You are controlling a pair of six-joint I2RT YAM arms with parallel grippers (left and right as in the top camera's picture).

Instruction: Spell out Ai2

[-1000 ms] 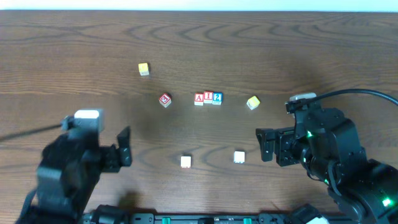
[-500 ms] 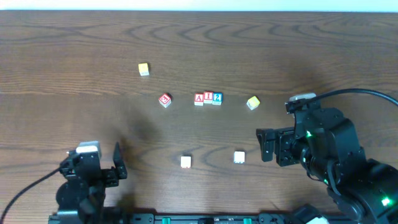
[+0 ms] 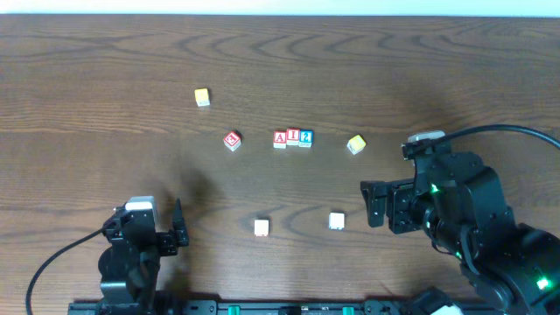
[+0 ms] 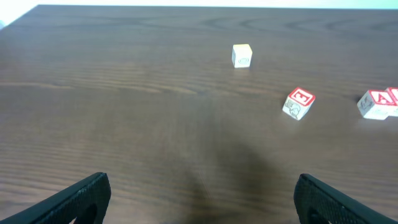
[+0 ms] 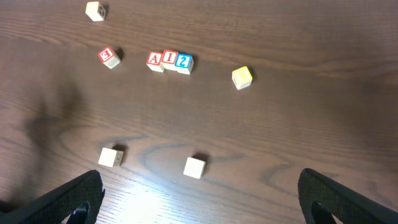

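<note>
Retreating to near desk (image 3: 437, 70) edge: left claw (image 4: 202, 193), released; right claw (image 5: 199, 190), released, unmoved. A cube (image 3: 280, 138), I cube (image 3: 293, 137), 2 cube (image 3: 305, 137) touch in row; spelling looks complete.

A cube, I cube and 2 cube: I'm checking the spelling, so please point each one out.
A cube (image 3: 280, 137), overhead view, on its red-framed top face.
I cube (image 3: 293, 136), overhead view, on its red-framed top face.
2 cube (image 3: 305, 137), overhead view, on its blue-framed top face.

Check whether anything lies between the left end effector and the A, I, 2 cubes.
Nothing visible: bare wooden table separates the left end effector from the white A-I-2 cube row; the lone red-framed cube sits left of it.
</note>
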